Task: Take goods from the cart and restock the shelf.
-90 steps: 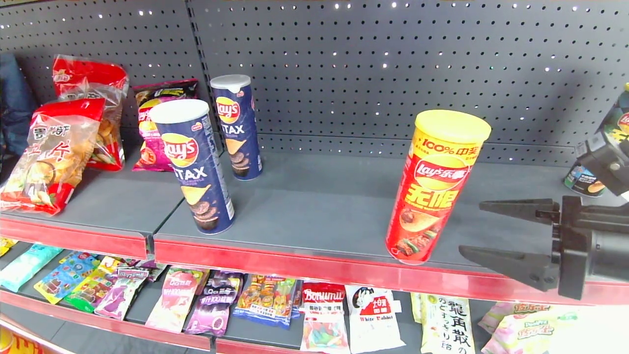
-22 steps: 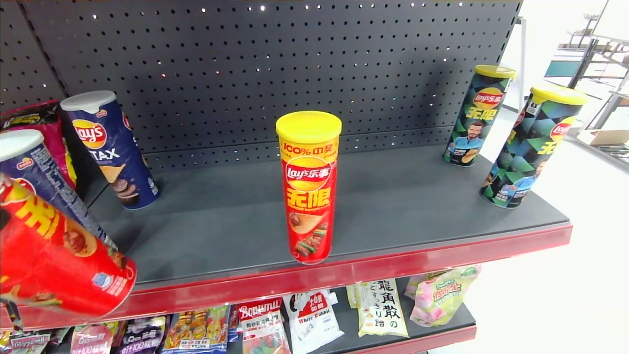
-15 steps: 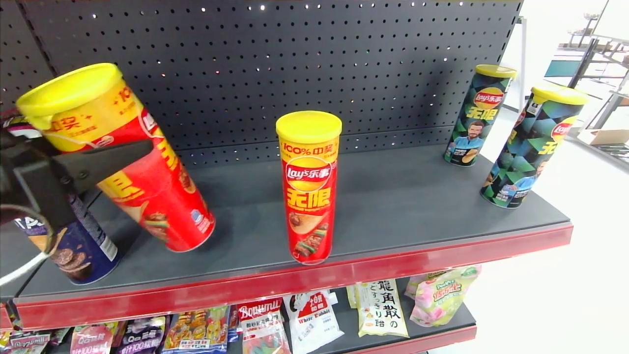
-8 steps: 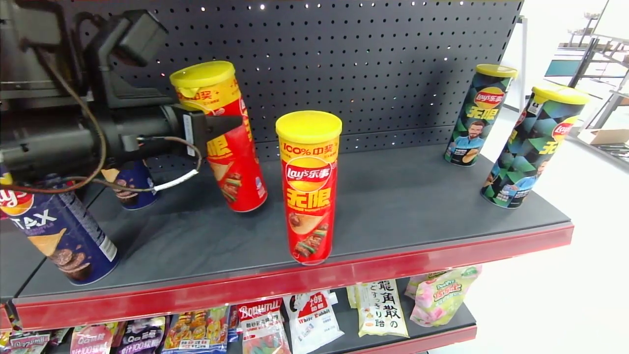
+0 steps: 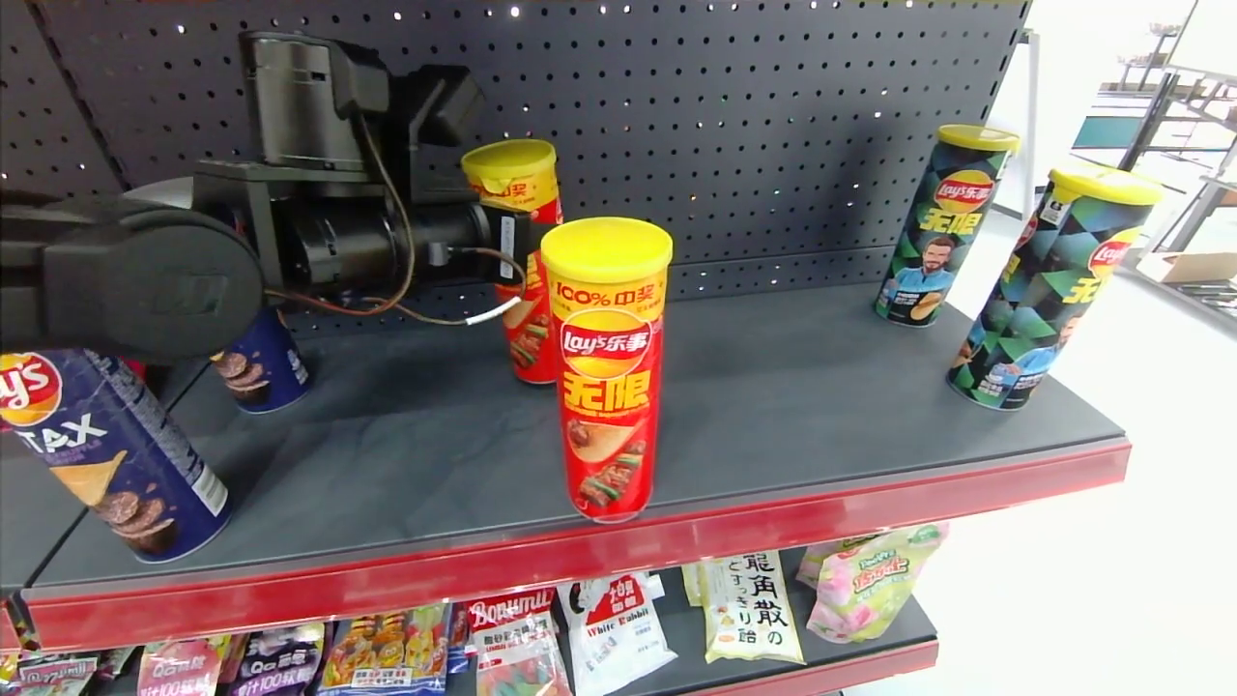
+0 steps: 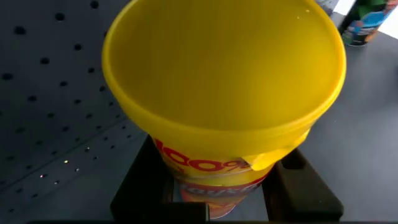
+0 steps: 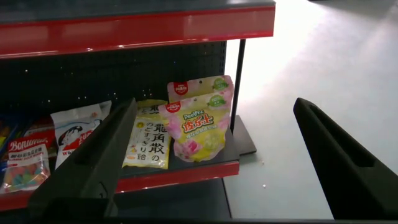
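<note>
**Change.** Over the last second and a half the left gripper (image 5: 523,259) has carried the held red can (image 5: 515,188) from a steep tilt near the shelf's front edge, on the left, inward toward the pegboard (image 5: 734,126). The can now stands nearly upright at the back of the shelf (image 5: 773,406), behind and to the left of the front red can (image 5: 606,367), not yet in line with it. The head view has not shifted during this interval, and the other cans are unmoved.

**Meaning for the task.** The placement is judged close to complete. The fingers remain clamped on the can, so the release is not yet done. The can's base appears to be at or just above the shelf surface, but contact cannot be confirmed because the front can partly covers it.

**View differences.**
- The left wrist view shows the yellow lid (image 6: 224,81) from above, with the dark fingers (image 6: 140,186) pressed against both sides of the body.
- The right wrist view shows the right gripper (image 7: 217,162) low beside the lower shelf (image 7: 180,175), fingers wide apart and holding nothing, facing a pink bag (image 7: 196,118).
</note>
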Controlling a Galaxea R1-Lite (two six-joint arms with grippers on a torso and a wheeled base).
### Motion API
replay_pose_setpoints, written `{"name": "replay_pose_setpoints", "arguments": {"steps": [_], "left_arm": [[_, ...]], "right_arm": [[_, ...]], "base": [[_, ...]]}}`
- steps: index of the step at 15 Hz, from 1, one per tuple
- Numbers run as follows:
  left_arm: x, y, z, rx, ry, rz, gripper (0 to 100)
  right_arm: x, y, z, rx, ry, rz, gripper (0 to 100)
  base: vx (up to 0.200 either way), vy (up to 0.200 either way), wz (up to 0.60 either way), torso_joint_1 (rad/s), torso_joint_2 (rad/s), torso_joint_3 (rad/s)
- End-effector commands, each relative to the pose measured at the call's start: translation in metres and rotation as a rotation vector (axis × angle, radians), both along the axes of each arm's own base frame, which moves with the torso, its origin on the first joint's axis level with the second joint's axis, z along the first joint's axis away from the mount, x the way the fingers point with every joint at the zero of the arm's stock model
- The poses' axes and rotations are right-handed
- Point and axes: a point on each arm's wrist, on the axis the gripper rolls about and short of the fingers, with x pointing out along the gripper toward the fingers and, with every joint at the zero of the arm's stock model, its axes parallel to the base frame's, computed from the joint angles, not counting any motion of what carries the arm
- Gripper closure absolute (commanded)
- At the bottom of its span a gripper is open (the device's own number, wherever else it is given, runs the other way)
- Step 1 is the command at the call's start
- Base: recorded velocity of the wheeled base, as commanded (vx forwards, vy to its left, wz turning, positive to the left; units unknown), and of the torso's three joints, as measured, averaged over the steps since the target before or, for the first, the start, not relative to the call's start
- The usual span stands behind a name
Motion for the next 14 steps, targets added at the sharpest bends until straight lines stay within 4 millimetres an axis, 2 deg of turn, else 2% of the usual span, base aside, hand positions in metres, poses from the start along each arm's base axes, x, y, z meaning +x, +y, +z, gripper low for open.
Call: {"name": "replay_pose_setpoints", "arguments": {"steps": [1, 14], "left_arm": [[0.011, -0.022, -0.009, 0.003, 0.013, 0.002, 100], [0.021, -0.042, -0.009, -0.013, -0.006, -0.029, 100]], "right_arm": [[0.000, 0.000, 0.000, 0.000, 0.002, 0.000, 0], [0.000, 0.000, 0.000, 0.000, 0.001, 0.000, 0]], "base": [[0.000, 0.000, 0.00, 0.000, 0.00, 0.000], [0.000, 0.000, 0.00, 0.000, 0.00, 0.000]]}}
